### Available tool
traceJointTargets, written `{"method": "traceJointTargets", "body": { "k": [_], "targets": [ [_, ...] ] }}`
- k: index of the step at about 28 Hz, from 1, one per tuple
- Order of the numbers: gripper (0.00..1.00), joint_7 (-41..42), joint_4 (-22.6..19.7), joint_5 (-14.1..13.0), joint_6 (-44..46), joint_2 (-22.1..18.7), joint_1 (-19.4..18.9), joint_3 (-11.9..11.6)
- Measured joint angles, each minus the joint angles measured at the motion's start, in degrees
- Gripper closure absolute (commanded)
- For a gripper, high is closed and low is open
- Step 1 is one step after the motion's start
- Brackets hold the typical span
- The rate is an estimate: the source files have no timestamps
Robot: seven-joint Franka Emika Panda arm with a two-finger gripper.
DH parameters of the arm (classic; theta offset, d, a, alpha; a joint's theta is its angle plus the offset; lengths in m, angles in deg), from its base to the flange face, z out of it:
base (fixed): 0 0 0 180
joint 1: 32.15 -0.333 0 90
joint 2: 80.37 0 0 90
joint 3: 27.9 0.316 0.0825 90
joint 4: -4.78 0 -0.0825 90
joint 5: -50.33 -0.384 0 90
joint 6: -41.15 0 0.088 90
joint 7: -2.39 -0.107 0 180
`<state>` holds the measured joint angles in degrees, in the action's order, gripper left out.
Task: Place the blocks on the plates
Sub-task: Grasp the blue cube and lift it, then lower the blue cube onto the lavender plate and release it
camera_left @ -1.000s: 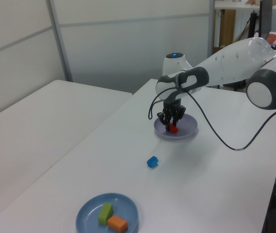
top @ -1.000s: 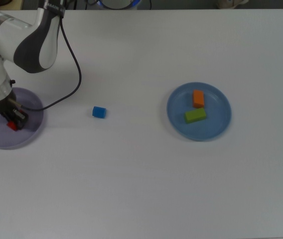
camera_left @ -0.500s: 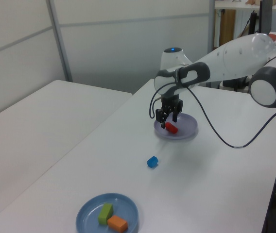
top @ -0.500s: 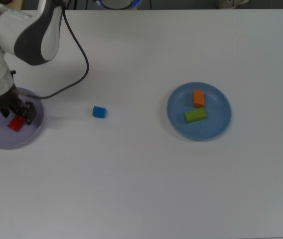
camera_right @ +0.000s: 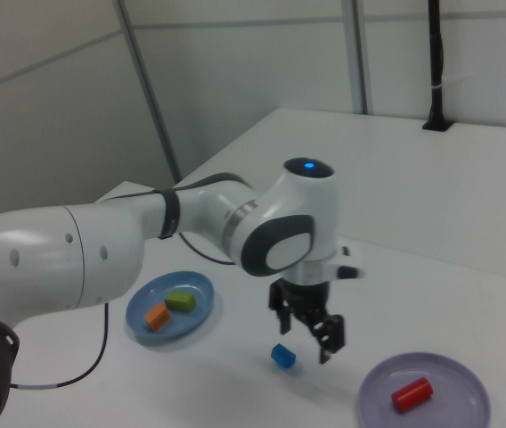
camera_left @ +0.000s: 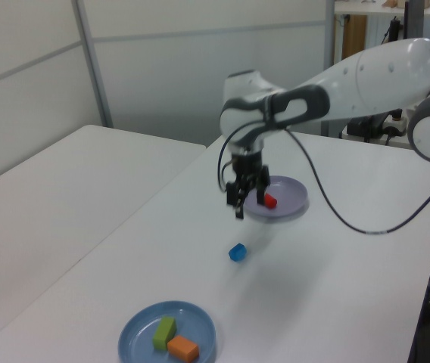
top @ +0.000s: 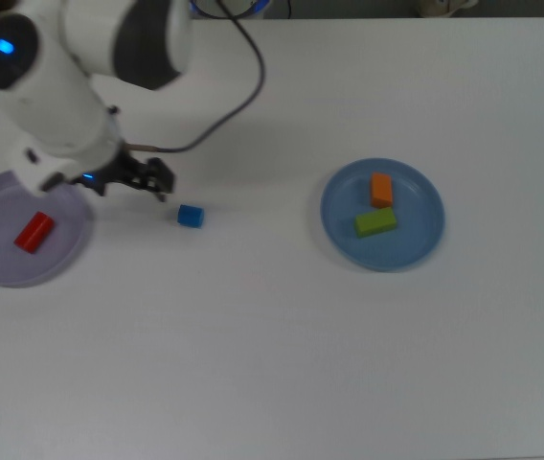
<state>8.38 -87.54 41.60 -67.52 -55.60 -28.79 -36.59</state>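
Closest to me, low in the left view, sits the blue plate (camera_left: pixel 168 335) with the green block (camera_left: pixel 163 332) and the orange block (camera_left: pixel 182 348) lying on it side by side, barely apart. In the top view that plate is right of centre, the orange block nearer the upper rim and the green one just below it. A little farther along the white table (camera_left: pixel 336 287), near the middle of the left view, the blue cube (camera_left: pixel 237 252) rests on the bare surface, on neither plate. Above and just beyond it hangs the gripper (camera_left: pixel 245 198), its fingers spread apart and holding nothing. Beyond that lies the lavender plate (camera_left: pixel 291 198) with the red block (camera_left: pixel 269 200) on it; in the top view this plate sits at the left edge, well apart from the blue plate.
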Motion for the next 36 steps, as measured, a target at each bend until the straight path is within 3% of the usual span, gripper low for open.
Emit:
{"method": "traceJointTargets", "body": {
  "k": [7,9,11,12,17,18,20,24,32,36],
  "targets": [
    [0.0,-7.9,-1.8,2.2,-2.7,3.2,-5.7,0.0],
    [0.05,-8.2,-1.8,2.2,-3.4,3.8,-6.1,0.0],
    [0.16,-8.2,-1.8,2.2,-4.0,4.1,-6.1,0.0],
    [0.29,-8.2,-1.8,2.2,-4.4,4.1,-6.1,0.0],
    [0.7,-8.2,-1.6,2.2,-4.9,4.1,-6.1,0.0],
    [0.86,-8.2,-1.5,2.2,-4.9,4.1,-6.1,0.0],
    [0.94,-8.2,-1.5,2.2,-4.9,4.1,-6.1,0.0],
    [1.0,-8.2,-1.5,2.2,-4.9,4.1,-6.2,0.0],
    [1.0,-7.7,-1.0,3.1,-4.9,3.9,-5.8,-0.1],
    [1.0,-5.1,0.2,4.5,-4.9,3.1,-4.7,-1.6]
  ]
}}
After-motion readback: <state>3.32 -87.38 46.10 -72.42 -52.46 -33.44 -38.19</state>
